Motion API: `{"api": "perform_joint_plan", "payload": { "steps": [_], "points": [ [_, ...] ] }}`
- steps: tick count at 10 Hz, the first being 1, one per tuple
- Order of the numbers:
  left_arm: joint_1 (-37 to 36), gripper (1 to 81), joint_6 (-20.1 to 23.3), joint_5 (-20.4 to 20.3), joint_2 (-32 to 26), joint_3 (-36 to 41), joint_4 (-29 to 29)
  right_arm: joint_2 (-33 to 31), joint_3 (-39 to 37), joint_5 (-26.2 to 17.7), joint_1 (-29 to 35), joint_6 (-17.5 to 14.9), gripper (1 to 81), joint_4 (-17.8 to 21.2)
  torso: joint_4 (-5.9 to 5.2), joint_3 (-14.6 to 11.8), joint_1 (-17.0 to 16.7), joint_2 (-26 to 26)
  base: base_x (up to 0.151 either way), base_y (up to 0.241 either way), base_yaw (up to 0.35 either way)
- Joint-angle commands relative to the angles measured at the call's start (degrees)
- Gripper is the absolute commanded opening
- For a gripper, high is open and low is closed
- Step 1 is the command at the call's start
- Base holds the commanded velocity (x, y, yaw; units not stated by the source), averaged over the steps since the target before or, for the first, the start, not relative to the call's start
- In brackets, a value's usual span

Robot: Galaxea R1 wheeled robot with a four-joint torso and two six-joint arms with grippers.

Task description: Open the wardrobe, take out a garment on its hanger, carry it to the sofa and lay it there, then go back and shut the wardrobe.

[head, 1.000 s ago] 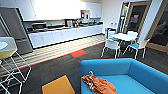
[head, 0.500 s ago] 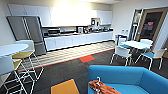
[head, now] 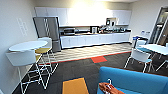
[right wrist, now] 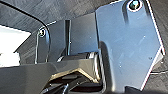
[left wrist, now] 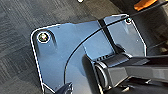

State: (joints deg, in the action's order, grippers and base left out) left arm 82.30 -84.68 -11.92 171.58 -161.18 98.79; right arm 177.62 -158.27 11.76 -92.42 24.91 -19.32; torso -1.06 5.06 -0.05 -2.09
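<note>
Turning left across the last second: whole head view swung, fridge (head: pixel 50 31) and white kitchen cabinets (head: pixel 82 15) now central, round white high table (head: pixel 26 45) with wire-legged stools now at the left. Camera motion, not the furniture's. Reads as the base swinging away after the drop-off, toward the closing step, with the wardrobe yet to come into sight.

Sitting at the lower right of the head view: sofa (head: pixel 135 81), bright blue, cut by the frame edge. Lying on its seat: garment (head: pixel 110 88), burnt orange, bunched, lettering unreadable. Poking up from the folds: hanger (head: pixel 109 82), thin and white, hook uppermost. Laid down, then, and free of either arm so far as can be seen.

Hanging over dark carpet in both wrist views, no pincer fingers distinguishable behind the dark plates; open or closed, cannot tell for left or right. Placing sofa or garment relative to either pincer likewise not possible; only an orange scrap at the left wrist view's corner, unidentifiable.
</note>
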Motion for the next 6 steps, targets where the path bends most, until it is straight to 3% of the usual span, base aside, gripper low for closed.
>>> {"api": "perform_joint_plan", "payload": {
  "steps": [1,6],
  "points": [
    [-2.97,81.1,0.13,2.17,-0.36,-0.27,0.44,0.48,0.17,-2.54,2.18,-0.03,81.1,0.07,0.05,0.0,0.05,0.0,0.0,0.0,0.301],
    [-3.06,81.1,0.13,2.25,-0.36,-0.27,0.35,0.4,0.08,-2.62,2.1,-0.03,81.1,-0.19,-0.22,0.0,0.05,0.0,0.0,0.0,0.301]
  ]
}}
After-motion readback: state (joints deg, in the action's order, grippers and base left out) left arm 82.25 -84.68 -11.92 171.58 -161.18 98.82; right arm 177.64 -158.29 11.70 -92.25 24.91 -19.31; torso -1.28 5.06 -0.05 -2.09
